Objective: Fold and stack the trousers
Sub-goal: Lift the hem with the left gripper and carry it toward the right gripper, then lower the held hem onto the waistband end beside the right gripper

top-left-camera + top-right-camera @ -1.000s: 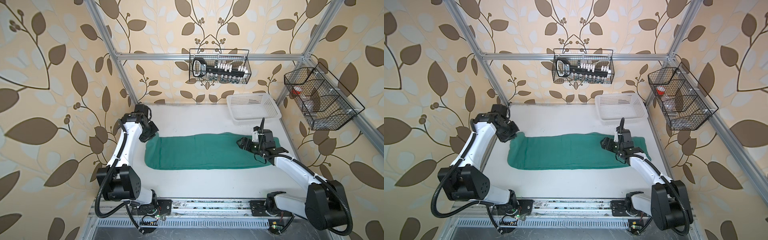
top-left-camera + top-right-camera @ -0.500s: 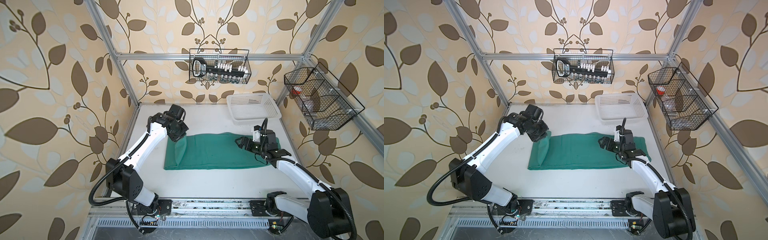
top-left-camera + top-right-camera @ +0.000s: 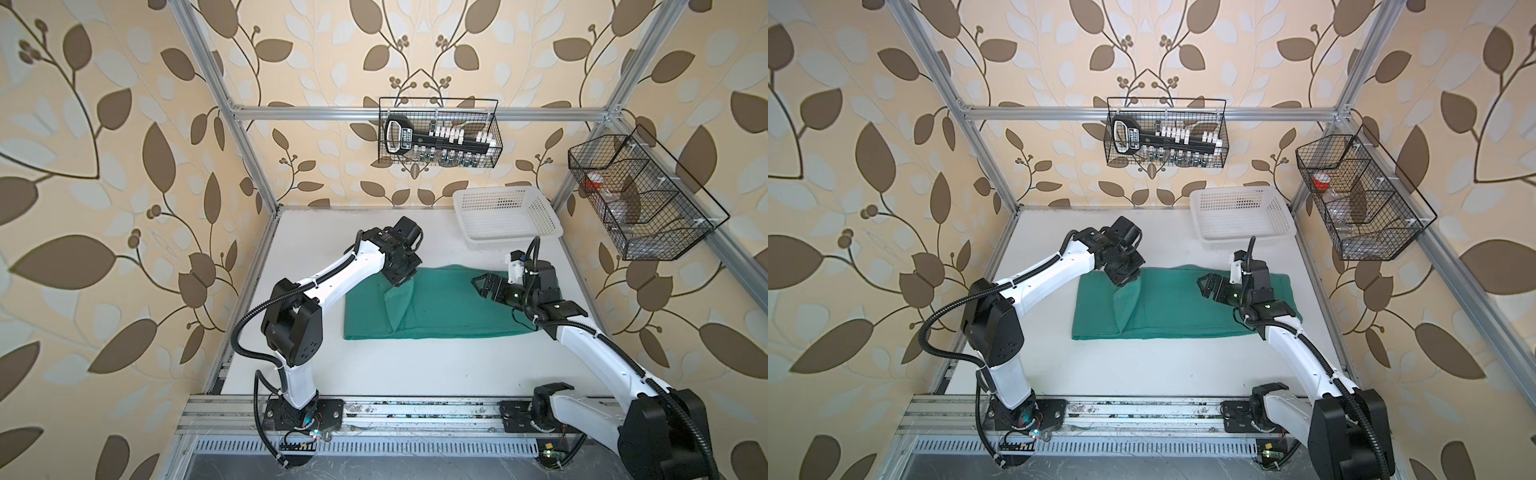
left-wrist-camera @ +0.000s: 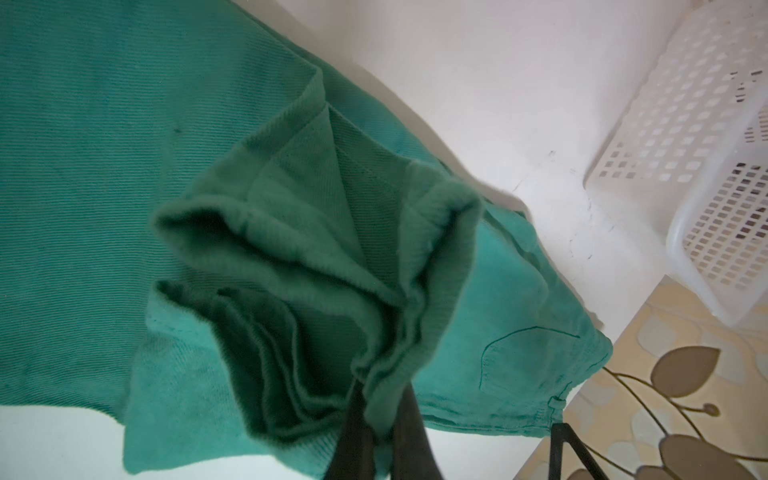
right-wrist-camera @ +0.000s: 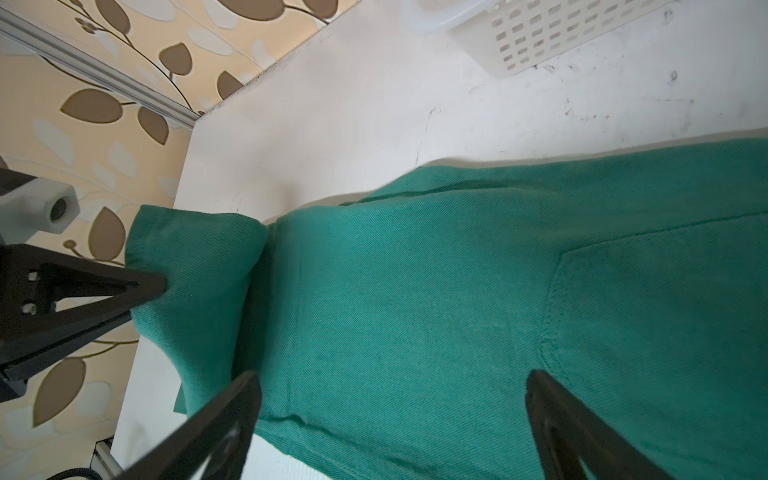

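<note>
**A:** White tabletop (image 3: 374,374), leaf-print walls all round. Start at the left: what is the left gripper (image 4: 382,386) doing?

**B:** Its jaws are pressed together on the hem end of the trousers (image 3: 449,307). It holds a bunched wad of layers up off the table. Under it the cloth doubles over itself, with the crease at the left end.

**A:** How does the garment lie?

**B:** Flat on the middle of the table. Its long axis runs left to right in both top views, with the fold at the left and the waist and pocket at the right.

**A:** So which way should the carry go?

**B:** I'd say rightward along that axis, towards the waist. The left arm has the cloth and sits nearer the crease, so a long stretch of leg lies between the hem and where it should land. Only the far corner looks pinched and the flap hangs as a triangle, so it could land skewed.

**A:** And the right gripper (image 3: 481,284)?

**B:** Spread wide with nothing in it. It hovers over the pocket area and points left at the lifted hem, well apart from it. I cannot tell whether its tips graze the fabric.

**A:** Anything further right?

**B:** The white basket (image 3: 505,216), in the far right corner, near the trousers' far edge.
</note>
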Action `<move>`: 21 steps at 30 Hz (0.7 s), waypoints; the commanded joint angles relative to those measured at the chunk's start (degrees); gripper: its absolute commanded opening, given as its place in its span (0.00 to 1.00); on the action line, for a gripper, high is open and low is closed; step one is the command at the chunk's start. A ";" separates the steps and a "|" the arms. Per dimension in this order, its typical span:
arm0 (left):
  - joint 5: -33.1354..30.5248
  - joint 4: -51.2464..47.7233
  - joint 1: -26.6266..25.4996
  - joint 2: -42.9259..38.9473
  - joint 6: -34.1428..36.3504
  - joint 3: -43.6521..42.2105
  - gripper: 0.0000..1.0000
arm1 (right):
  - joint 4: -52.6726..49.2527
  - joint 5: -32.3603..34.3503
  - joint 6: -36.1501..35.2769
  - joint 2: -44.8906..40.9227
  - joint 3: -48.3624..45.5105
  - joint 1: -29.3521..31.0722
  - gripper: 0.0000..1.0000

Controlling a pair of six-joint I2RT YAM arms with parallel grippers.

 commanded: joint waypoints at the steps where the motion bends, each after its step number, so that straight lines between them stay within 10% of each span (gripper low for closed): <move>1: -2.07 0.60 -1.41 1.11 -1.74 2.94 0.00 | -0.72 -0.52 -0.92 -0.71 -1.14 -0.30 1.00; 7: -2.15 1.41 -3.11 5.73 -0.90 7.10 0.00 | -0.81 -0.43 -0.93 -0.93 -1.62 -0.23 1.00; 21: 1.19 0.45 -5.59 13.61 7.41 15.89 0.54 | -1.91 -0.08 -2.06 -2.69 -1.97 -1.17 1.00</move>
